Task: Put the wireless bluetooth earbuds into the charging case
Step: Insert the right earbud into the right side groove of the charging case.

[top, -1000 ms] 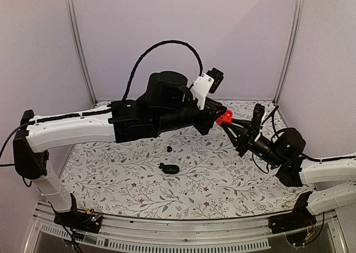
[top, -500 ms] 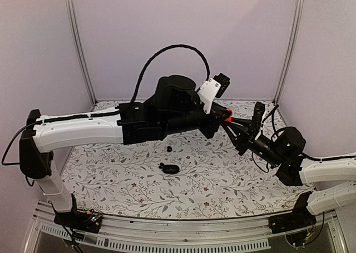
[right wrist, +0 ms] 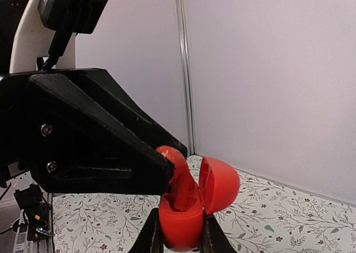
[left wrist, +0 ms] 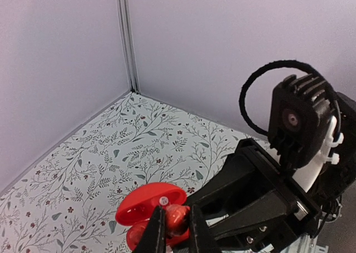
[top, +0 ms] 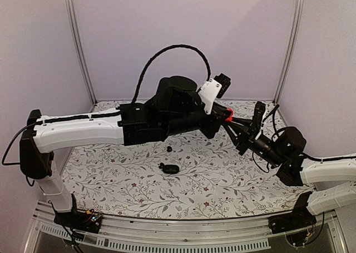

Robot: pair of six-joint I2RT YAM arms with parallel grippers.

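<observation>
My right gripper (right wrist: 181,233) is shut on the base of a red hinged charging case (right wrist: 181,219) and holds it high above the table, lid (right wrist: 219,183) open. My left gripper (left wrist: 175,224) is shut on a red earbud (left wrist: 178,217), whose stem sits in the case's well (right wrist: 186,183). In the top view both grippers meet at the red case (top: 228,115). A glossy black oval case (top: 171,168) lies on the table, with a tiny black bud (top: 169,149) behind it and another (top: 161,165) touching its left end.
The floral table cover (top: 128,180) runs to lilac walls with metal corner posts (top: 78,41). The left arm's cable (top: 167,55) loops above it. The left forearm spans the middle of the table, above the black things.
My left gripper has moved right onto the red case, which now shows only as a sliver in the top view. The right gripper has held still.
</observation>
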